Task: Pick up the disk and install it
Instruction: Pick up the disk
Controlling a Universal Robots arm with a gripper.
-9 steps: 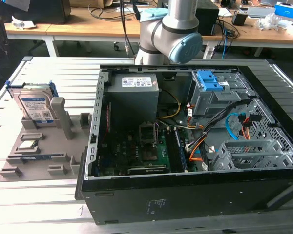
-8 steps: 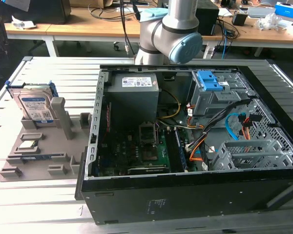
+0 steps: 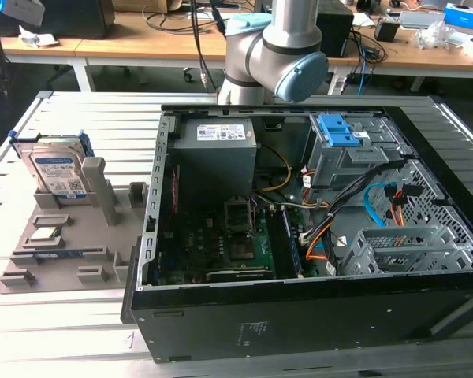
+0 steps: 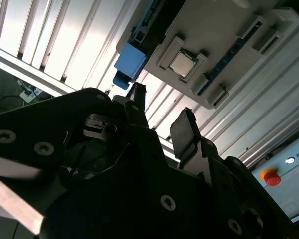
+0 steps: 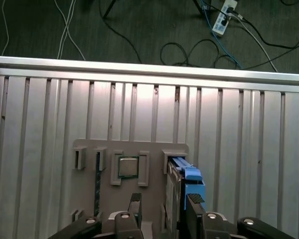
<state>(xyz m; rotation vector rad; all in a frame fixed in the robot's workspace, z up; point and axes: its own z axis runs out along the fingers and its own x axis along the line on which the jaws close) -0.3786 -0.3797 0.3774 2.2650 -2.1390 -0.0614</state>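
Note:
The disk (image 3: 57,169) stands on edge in a slot of a grey fixture plate (image 3: 63,252), at the exterior view's left beside the open computer case (image 3: 315,315). It is silver with a white-and-blue label and a blue carrier frame. In the first wrist view the disk (image 5: 182,181) shows edge-on, well below my gripper (image 5: 164,204). The gripper is open and nothing is between its fingers (image 5: 135,203). In the second wrist view the gripper (image 4: 159,117) hangs above the plate, with the disk's blue carrier end (image 4: 129,62) beyond one finger (image 4: 183,130).
A small square chip (image 5: 128,167) sits in a pocket of the plate. Inside the case are a grey power supply (image 3: 217,150), a drive cage with a blue latch (image 3: 337,130) and loose cables (image 3: 378,205). The ribbed metal table (image 5: 40,109) ends at a floor with cables.

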